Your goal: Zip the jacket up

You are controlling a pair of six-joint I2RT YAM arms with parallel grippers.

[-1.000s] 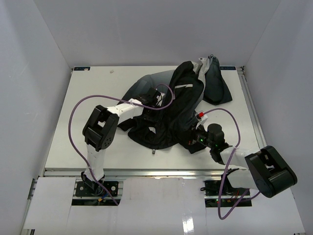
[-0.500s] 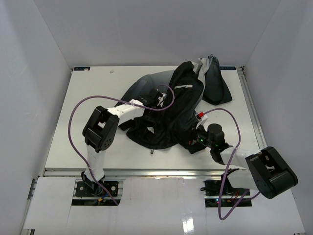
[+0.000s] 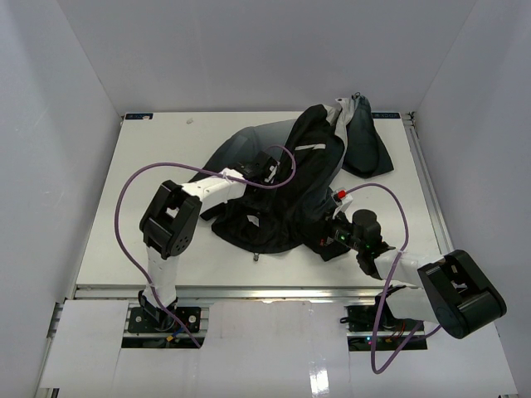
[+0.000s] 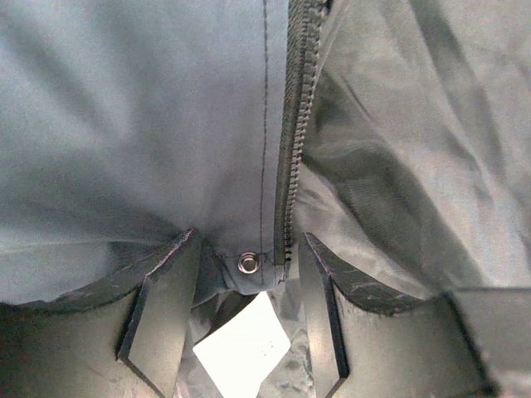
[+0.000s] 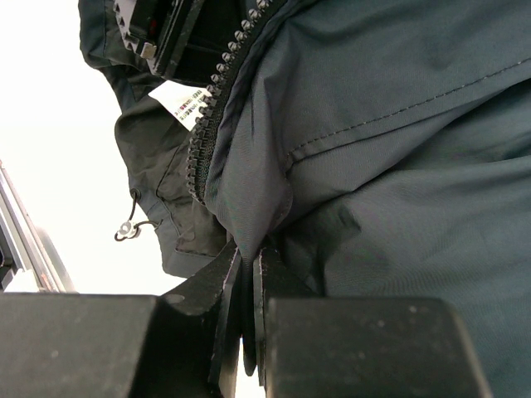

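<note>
The dark jacket (image 3: 282, 207) lies crumpled on the white table, one part reaching to the far right corner. My left gripper (image 3: 267, 168) rests on its upper middle. In the left wrist view the jacket (image 4: 124, 124) fills the frame, and my left gripper (image 4: 249, 239) is open, its fingers standing either side of the hem corner with a metal snap (image 4: 247, 263) and the zipper teeth (image 4: 294, 124). My right gripper (image 3: 325, 236) is at the jacket's near right edge. In the right wrist view it (image 5: 247, 257) is shut on a fold of jacket fabric (image 5: 398, 166) beside the zipper (image 5: 217, 99).
A white label (image 4: 241, 348) shows between the left fingers, and another label (image 5: 181, 104) sits by the zipper. A drawstring toggle (image 5: 124, 228) hangs off the hem over the table (image 3: 149, 191). Purple cables loop above both arms. White walls enclose the table.
My left gripper has opened and has hardly moved over the jacket. The near hem and its toggle have shifted slightly left. The right gripper has kept its hold.
</note>
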